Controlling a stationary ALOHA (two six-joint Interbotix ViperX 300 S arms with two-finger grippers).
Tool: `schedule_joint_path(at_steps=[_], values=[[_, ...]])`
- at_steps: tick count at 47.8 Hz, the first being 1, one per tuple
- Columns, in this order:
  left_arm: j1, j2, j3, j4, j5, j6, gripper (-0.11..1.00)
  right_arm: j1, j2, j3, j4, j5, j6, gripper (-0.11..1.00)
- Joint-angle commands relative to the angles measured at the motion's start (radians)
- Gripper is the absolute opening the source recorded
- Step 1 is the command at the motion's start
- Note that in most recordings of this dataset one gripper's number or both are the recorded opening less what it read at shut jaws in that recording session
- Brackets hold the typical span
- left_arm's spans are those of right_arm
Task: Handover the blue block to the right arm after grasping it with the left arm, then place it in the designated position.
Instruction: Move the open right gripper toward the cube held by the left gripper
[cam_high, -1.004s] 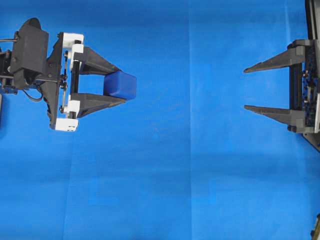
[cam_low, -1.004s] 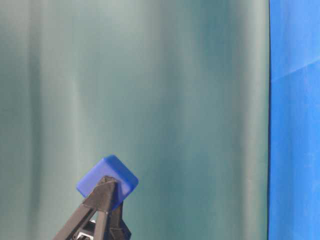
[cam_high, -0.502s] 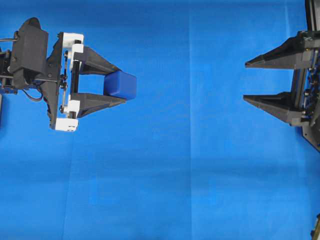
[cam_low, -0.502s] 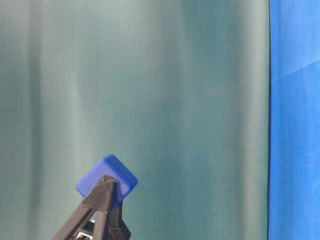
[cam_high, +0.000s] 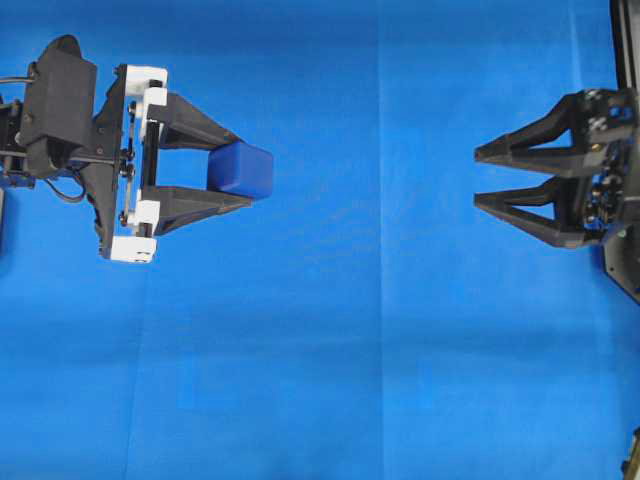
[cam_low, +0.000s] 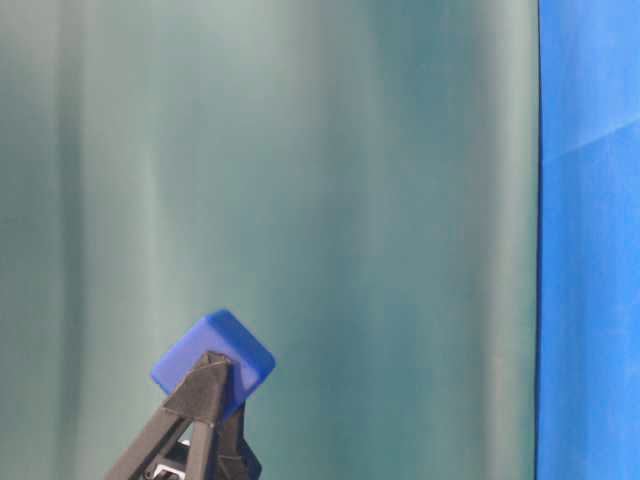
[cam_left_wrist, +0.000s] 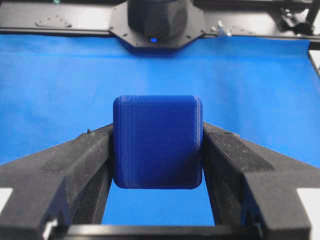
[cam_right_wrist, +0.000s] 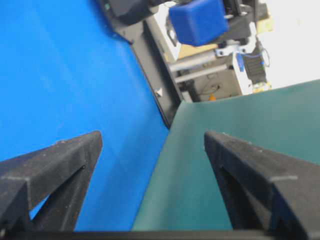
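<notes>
Dark-blue plastic, faintly ribbed like a printed part, makes up the blue block (cam_left_wrist: 157, 141), a small cube with rounded edges. It sits clamped between the two tips of the left gripper (cam_high: 232, 172), held clear above the blue cloth (cam_high: 330, 380) on the left side of the overhead view. It looks rigid and light, unlikely to crush or bend, though its smooth faces could slip under a shallow pinch. The black fingers (cam_left_wrist: 80, 160) press its two side faces, so the faces left free are the front, top and bottom; judging by that, the receiving jaws would best close across the top and bottom, on the half that projects past the fingertips.

Well apart on the right, the right gripper (cam_high: 476, 178) faces the block with its jaws spread wide and nothing between them. In its own wrist view the block shows small and far off, up at the top. Between the two grippers lies only bare cloth, so nothing blocks the approach. A green backdrop (cam_low: 300, 200) fills the table-level view behind the held block.
</notes>
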Motion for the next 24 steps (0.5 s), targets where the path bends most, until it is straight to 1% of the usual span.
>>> schedule_joint_path(at_steps=[1,9,13,17,24], values=[[-0.002,-0.014,-0.011,-0.002,-0.011,-0.002,0.46,0.003,0.011,-0.026,-0.037,-0.008,0.002,0.96],[-0.002,-0.014,-0.012,-0.002,-0.011,-0.002,0.46,0.003,0.023,-0.029,-0.123,-0.005,0.002,0.96],[-0.002,-0.014,-0.012,-0.002,-0.011,-0.002,0.46,0.003,0.021,-0.032,-0.153,-0.005,0.002,0.96],[-0.002,-0.014,-0.012,-0.002,-0.011,-0.002,0.47,0.003,0.018,-0.038,-0.172,-0.005,0.002,0.96],[-0.003,-0.014,-0.012,-0.002,-0.011,-0.002,0.46,0.003,0.018,-0.040,-0.176,-0.003,0.002,0.96]])
